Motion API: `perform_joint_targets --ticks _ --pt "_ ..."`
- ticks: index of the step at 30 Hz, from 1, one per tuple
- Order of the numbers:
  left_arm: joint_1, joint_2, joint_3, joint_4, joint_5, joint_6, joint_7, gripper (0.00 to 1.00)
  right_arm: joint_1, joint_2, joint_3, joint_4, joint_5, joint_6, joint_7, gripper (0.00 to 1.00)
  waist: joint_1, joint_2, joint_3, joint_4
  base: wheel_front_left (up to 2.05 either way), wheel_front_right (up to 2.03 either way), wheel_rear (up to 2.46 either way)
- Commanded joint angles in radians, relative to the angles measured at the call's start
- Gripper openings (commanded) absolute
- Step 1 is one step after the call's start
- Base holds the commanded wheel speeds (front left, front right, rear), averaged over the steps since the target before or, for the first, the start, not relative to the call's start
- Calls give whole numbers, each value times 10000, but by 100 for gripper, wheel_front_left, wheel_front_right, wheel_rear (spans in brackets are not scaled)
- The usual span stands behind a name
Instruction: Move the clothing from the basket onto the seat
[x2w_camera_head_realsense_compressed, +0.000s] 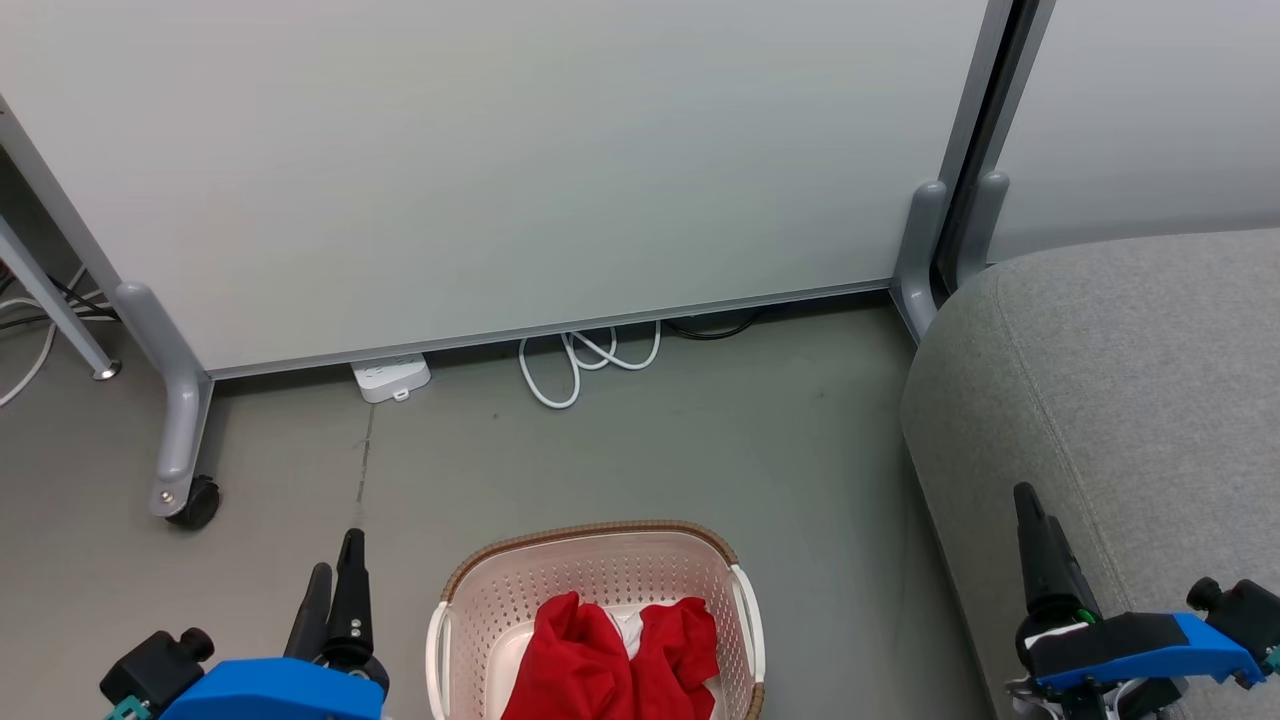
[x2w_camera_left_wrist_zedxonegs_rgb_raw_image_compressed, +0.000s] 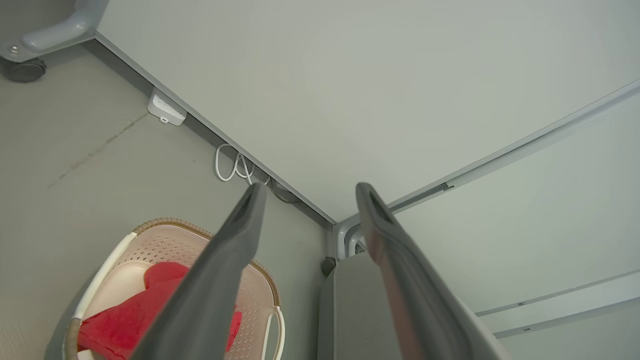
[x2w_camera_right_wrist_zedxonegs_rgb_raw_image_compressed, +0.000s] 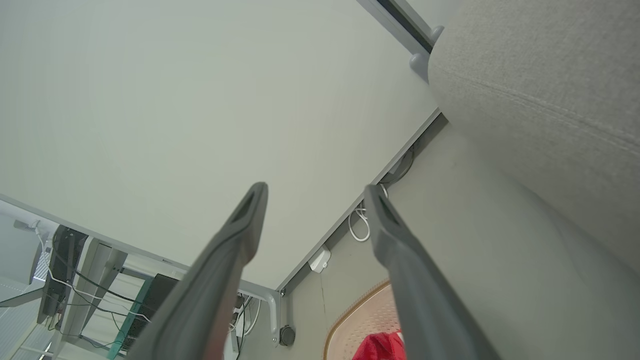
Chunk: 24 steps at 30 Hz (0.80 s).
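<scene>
Both pincers hang empty with their jaws spread wide: the left pincer (x2w_camera_left_wrist_zedxonegs_rgb_raw_image_compressed: 312, 192) is low at the basket's left side, the right pincer (x2w_camera_right_wrist_zedxonegs_rgb_raw_image_compressed: 315, 192) is low in front of the seat. Neither touches anything. That looks like a ready pose with the reach into the basket not yet begun.

The pale partition panel (x2w_camera_head_realsense_compressed: 500, 150) closes off the back. The seat (x2w_camera_head_realsense_compressed: 1120, 400), a rounded grey cushion, fills the right side and is bare, so the drop spot is free. It stands just beside the basket across a strip of floor (x2w_camera_head_realsense_compressed: 700, 430), and the carry should be short.

The basket (x2w_camera_head_realsense_compressed: 600, 530) sits on the floor between the two arms. The clothing (x2w_camera_head_realsense_compressed: 610, 650) lies heaped inside it, red with a little white showing in the middle, and nothing has been moved out.

A looped white cable (x2w_camera_head_realsense_compressed: 580, 360) and a power strip (x2w_camera_head_realsense_compressed: 390, 378) lie at the panel's foot, well clear of the work.

The head view's bottom edge cuts off the basket's near half and the heap. How many garments there are, or how they are tangled, cannot be told. Only one finger of the right pincer is plain there.
</scene>
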Motion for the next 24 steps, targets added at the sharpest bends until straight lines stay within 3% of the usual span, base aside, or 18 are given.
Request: perform_joint_targets --ticks 1,24 --pt "-305 79 -82 -168 294 57 -83 100 -188 -41 38 -196 -318 0 -26 100 0 0 -2 1 0 0 0" --pt "-473 113 -649 -388 3455 366 -819 100 -42 -54 80 -541 -3496 0 -193 100 0 0 -5 30 0 0 0"
